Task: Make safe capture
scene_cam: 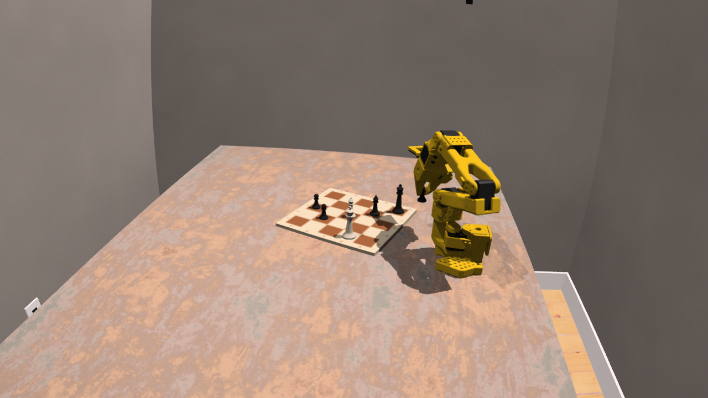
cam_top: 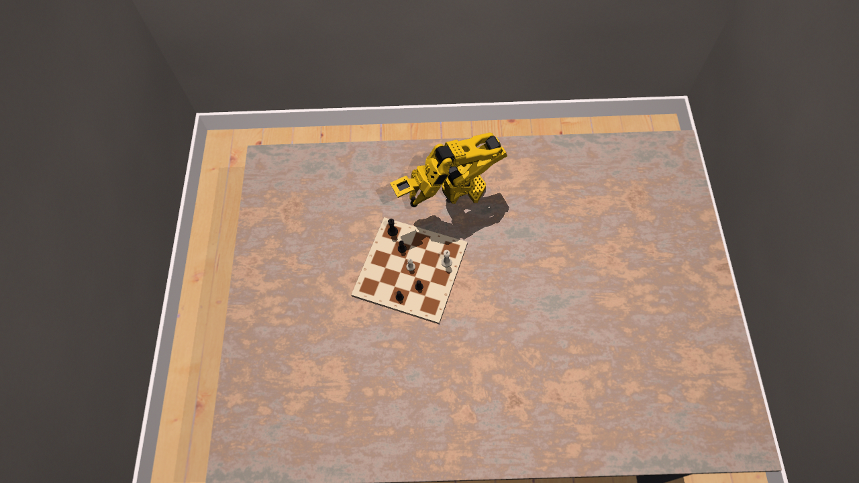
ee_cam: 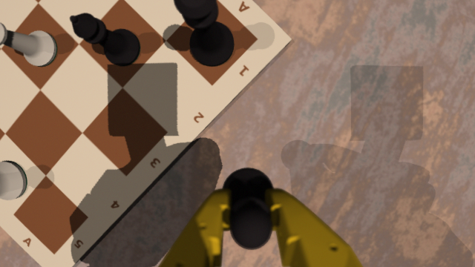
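My gripper [ee_cam: 249, 213] is shut on a black pawn [ee_cam: 249, 205] and holds it upright. The pawn is off the chessboard [ee_cam: 93, 111], over the bare table just past the edge with the rank numbers. In the side view the pawn [scene_cam: 421, 198] hangs low by the board's right corner; I cannot tell if its base touches the table. On the board stand a tall black king [ee_cam: 209, 37] on A1, a black bishop [ee_cam: 107, 37] next to it, a small white piece [ee_cam: 31, 44] and the white king [scene_cam: 349, 225]. Two black pawns [scene_cam: 316, 200] [scene_cam: 323, 211] stand at the far side.
The arm's base [scene_cam: 457, 247] stands on the table right of the board. The arm's shadow falls over the board's near edge. A white-rimmed wooden floor [cam_top: 198, 270] surrounds the table.
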### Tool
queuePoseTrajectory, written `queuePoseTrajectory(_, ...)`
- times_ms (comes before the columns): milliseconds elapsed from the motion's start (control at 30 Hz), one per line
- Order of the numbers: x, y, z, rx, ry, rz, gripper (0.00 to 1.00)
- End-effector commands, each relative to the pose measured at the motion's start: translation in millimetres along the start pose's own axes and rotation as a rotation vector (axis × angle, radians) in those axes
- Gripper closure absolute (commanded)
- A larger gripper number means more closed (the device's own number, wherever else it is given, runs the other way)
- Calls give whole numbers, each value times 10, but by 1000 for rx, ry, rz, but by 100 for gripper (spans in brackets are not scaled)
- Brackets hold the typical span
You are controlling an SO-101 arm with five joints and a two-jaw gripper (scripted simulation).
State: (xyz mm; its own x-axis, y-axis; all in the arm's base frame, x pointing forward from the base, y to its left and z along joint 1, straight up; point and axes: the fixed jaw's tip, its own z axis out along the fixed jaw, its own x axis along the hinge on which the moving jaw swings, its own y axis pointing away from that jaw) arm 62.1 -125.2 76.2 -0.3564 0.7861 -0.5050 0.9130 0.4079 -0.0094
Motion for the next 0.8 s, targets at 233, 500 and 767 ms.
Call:
queuePoseTrajectory(233, 91, 18, 175, -6, -9, -14, 100)
queuePoseTrajectory(500, 168, 19, 311, -6, -10, -14, 100)
queuePoseTrajectory(767, 225, 20, 413, -6, -10, -14, 100)
